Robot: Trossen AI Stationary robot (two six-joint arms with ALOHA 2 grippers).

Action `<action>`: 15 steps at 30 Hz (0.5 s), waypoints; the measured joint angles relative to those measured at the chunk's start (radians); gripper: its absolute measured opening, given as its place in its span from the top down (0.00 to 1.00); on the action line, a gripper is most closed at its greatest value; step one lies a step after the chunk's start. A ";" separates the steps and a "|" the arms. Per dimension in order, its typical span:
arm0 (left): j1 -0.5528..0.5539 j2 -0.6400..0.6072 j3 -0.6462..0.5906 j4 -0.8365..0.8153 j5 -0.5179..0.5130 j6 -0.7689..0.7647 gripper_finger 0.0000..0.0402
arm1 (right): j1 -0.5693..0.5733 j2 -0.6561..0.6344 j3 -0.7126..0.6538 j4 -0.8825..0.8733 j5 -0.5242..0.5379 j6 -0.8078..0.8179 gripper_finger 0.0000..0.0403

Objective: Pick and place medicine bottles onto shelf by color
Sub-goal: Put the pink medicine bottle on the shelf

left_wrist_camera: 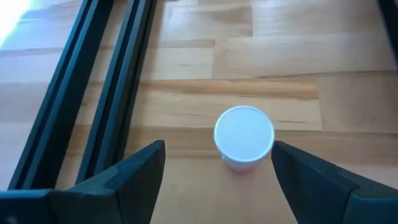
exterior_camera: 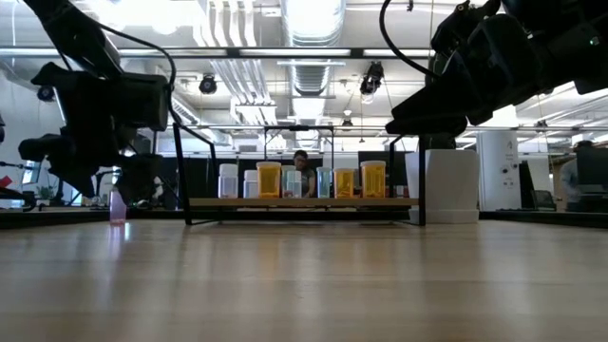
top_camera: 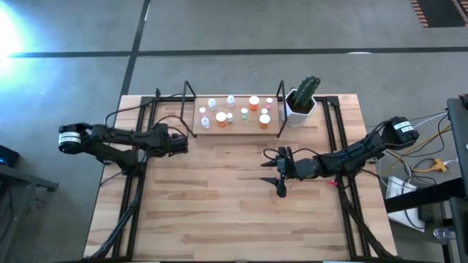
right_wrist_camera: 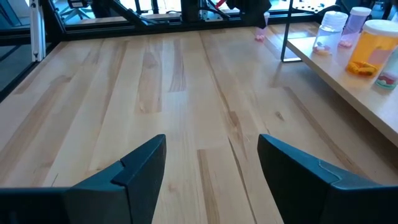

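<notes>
Pink bottle btwn open left gripper fingers, black rails beside

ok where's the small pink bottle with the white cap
On the table's left in the high view, the small pink white-capped bottle stands between the left tool's open fingers, left of the shelf.

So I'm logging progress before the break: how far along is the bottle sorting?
Nearly done, it seems. About ten bottles already stand on the shelf, among them an orange bottle. In hand: the left gripper, open, sits over a white-capped pink bottle on the table beside the shelf's left end, not gripping it. That is the only bottle off the shelf. The right gripper waits open and empty at mid-table.
</notes>
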 joint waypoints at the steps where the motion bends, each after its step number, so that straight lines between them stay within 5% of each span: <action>1: 0.001 0.000 -0.008 0.010 -0.004 0.000 0.31 | 0.000 0.000 0.000 0.000 0.000 0.000 0.39; 15: 0.001 0.000 -0.095 0.183 -0.113 0.000 0.31 | 0.000 0.000 0.000 0.000 0.000 0.000 0.39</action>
